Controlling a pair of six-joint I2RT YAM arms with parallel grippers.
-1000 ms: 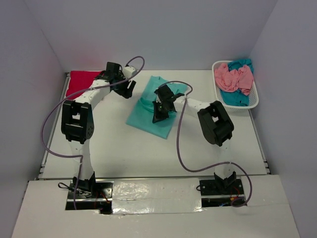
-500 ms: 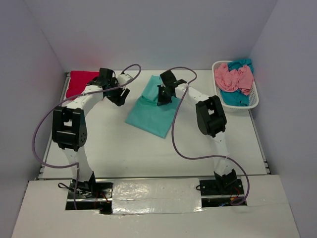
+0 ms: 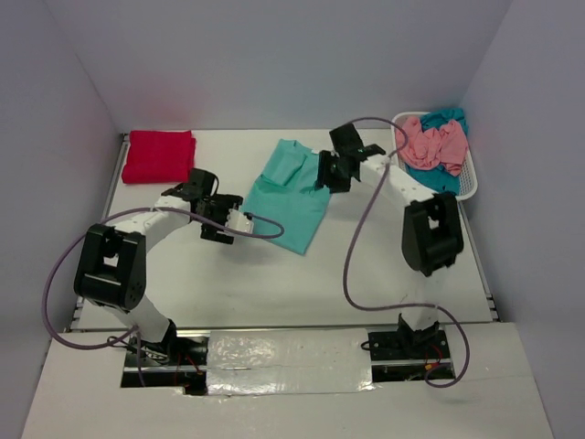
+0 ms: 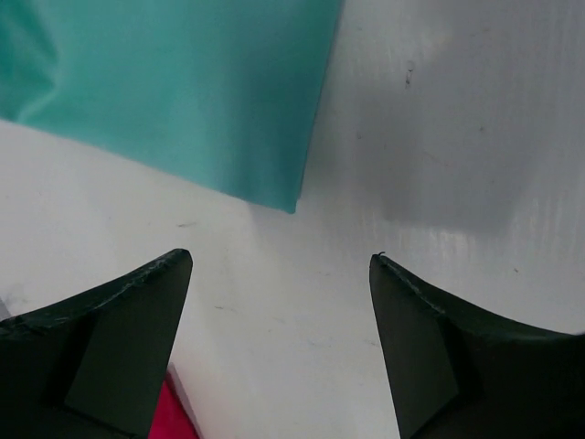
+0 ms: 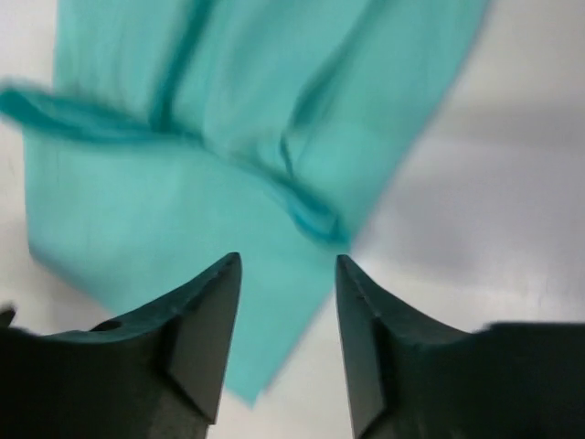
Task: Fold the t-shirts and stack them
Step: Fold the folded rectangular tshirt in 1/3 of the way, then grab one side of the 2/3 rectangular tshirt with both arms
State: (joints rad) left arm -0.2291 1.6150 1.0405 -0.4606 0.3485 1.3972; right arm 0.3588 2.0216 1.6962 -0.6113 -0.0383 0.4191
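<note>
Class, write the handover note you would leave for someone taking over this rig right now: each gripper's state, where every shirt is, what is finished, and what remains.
Left gripper: open and empty, over bare table just off the near corner of the mint-teal shirt.
Right gripper: open, holding nothing, above that shirt's right edge.
Red shirt: folded, at the far left corner.
Mint-teal shirt: mid-table, only partly folded.
Pink shirt and teal-blue shirt: crumpled in the basket.
Done: red folded.
Left: finish the mint-teal shirt, stack it on the red, then fold and stack the two from the basket.
</note>
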